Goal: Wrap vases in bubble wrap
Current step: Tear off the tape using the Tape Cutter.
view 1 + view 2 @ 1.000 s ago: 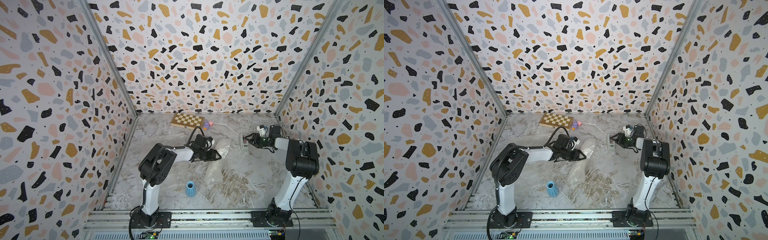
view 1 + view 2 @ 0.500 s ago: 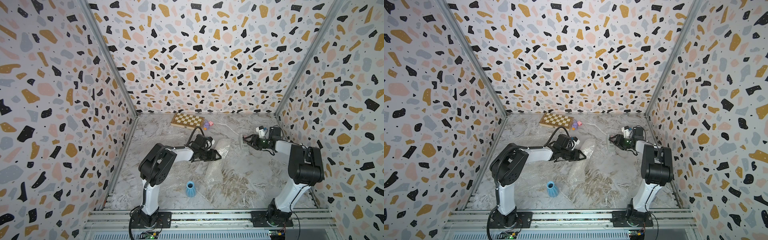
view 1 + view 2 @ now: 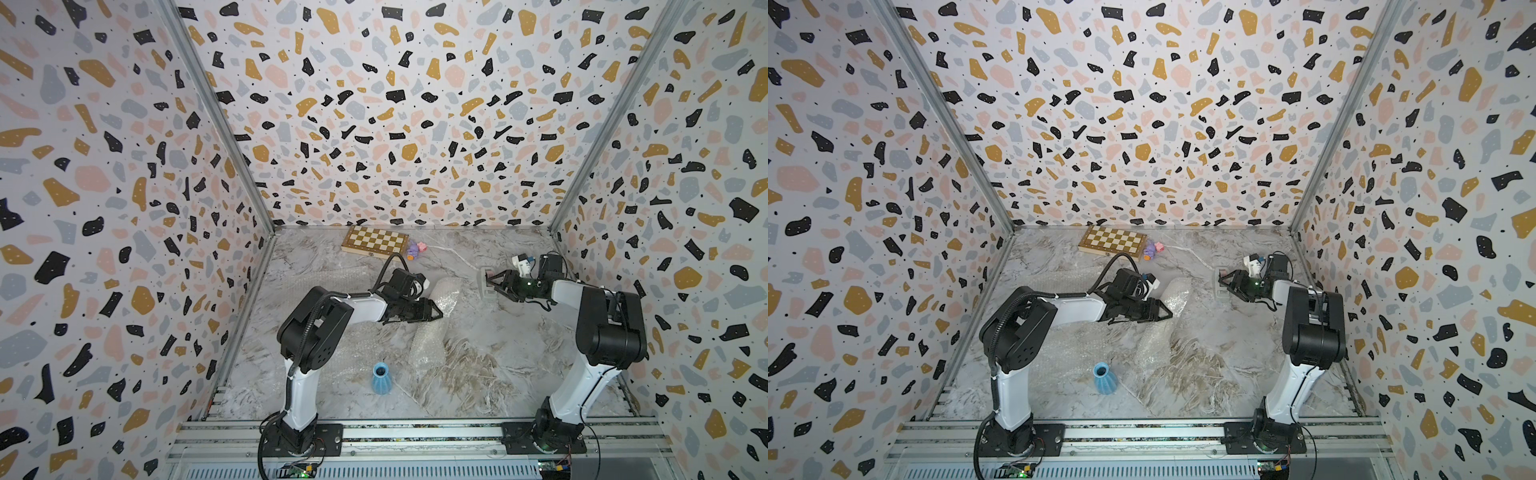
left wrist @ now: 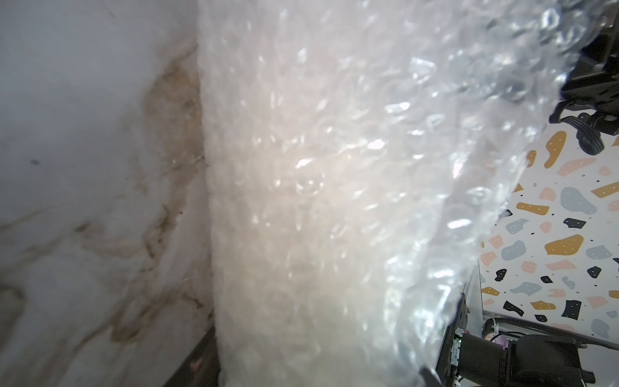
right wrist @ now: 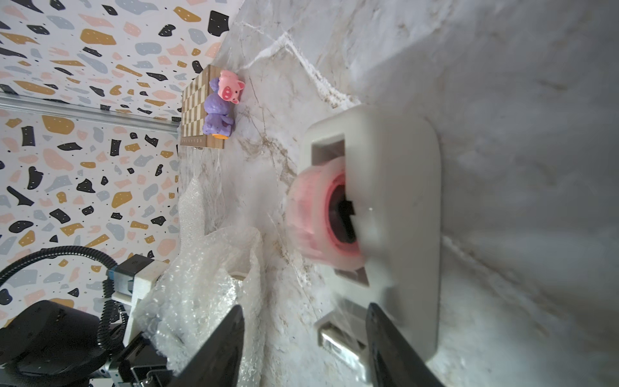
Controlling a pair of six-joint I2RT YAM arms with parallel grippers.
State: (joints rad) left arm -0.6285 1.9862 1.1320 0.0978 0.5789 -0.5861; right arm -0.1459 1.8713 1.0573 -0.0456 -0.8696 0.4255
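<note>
We judge the cream vase [image 4: 284, 234], lying mid-surface, brittle under slippery bubble wrap [image 3: 427, 345] and best held around its body, where the left gripper [image 3: 434, 313] has jaws we cannot read, while the right gripper [image 5: 303, 306] gapes empty astride the tape dispenser [image 5: 398, 207] toward the back right corner.

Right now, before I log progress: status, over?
Left gripper against bubble-wrapped bundle, grip unclear. Right gripper open at tape dispenser. Blue vase upright, unwrapped. Loose bubble wrap crumpled mid-table.
</note>
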